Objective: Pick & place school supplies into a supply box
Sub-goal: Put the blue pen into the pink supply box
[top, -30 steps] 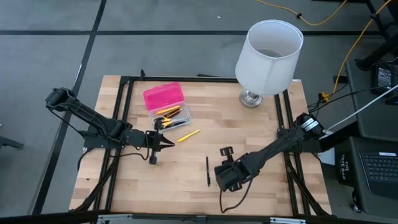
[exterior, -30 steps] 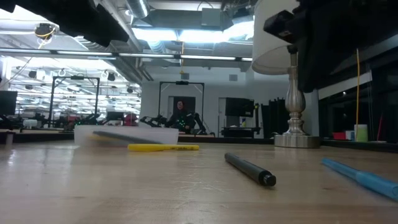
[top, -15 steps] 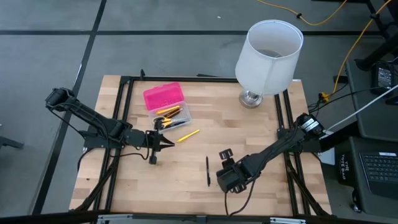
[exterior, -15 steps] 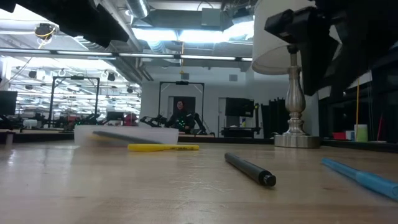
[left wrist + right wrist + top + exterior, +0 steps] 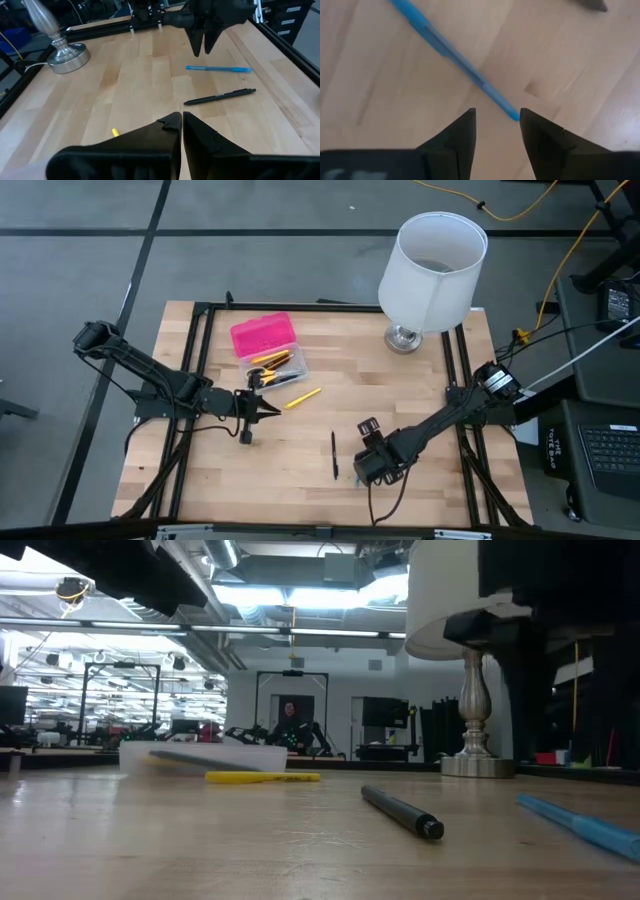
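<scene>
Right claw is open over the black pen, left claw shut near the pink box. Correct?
Not the black pen. The right wrist view shows the open right claw above the tip of the blue pen, which lies free on the wood. The left claw is shut near the pink box.

1 blue pen (image 5: 219, 69), 1 black pen (image 5: 220, 96), 1 lamp (image 5: 432, 272).

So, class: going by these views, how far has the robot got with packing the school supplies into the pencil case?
Partly done. Several pens and pencils already lie in the pencil case. In hand: the open right gripper hangs just over the blue pen, not gripping it. Left to do: that blue pen, the black pen and the yellow pen lie loose on the table. The left gripper waits shut, holding nothing.
</scene>
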Robot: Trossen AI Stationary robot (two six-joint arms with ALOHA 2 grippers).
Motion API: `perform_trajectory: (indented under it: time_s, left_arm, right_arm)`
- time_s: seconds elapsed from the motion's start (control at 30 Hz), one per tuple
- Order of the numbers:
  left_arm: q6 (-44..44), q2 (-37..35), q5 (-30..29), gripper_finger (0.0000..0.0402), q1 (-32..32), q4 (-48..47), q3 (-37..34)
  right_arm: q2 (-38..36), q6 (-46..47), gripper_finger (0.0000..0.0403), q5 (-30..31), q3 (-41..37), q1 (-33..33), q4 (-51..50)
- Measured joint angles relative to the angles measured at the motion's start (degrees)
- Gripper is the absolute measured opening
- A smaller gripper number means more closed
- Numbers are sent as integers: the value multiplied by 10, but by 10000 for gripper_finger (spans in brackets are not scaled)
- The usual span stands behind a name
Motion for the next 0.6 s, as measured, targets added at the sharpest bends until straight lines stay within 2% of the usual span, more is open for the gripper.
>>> perform_trajectory:
  time_s: [0.17, 0.6]
  left_arm:
    - [0, 0, 0, 12, 0, 0, 0]
    - [0, 0, 0, 10, 0, -2, 0]
  right_arm:
    - [0, -41, 156, 1, -13, -3, 38]
    - [52, -88, 156, -33, -17, -34, 43]
